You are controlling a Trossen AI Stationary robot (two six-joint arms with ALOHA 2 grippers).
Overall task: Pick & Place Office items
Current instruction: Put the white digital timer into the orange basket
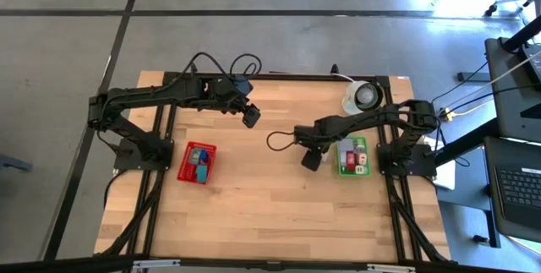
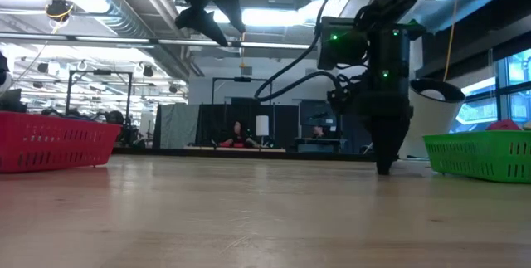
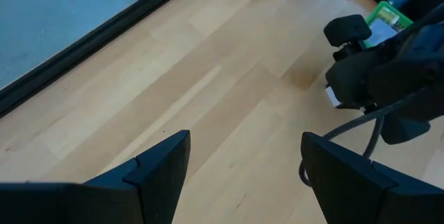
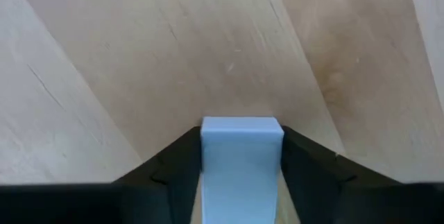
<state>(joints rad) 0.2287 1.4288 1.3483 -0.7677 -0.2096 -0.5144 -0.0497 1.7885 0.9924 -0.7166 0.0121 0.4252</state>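
Note:
My right gripper points straight down at the wood just left of the green tray, and its tips are low at the table top in the low view. It is shut on a pale lavender-blue block. My left gripper hangs open, high over the table's far middle, and touches nothing. Small blocks lie in the red tray, teal and red ones. More small pieces lie in the green tray. My right gripper pinches the lavender-blue block between its two fingers, one on each of two opposite side faces. The fingers come from above, pointing down. The block's end face shows between the tips, close over the wood; whether it rests on the table cannot be told.
A white lamp stands at the far right of the table, behind the green tray. The red tray sits left of centre. Bare wood stretches between the trays and toward the near edge. A black frame borders the table.

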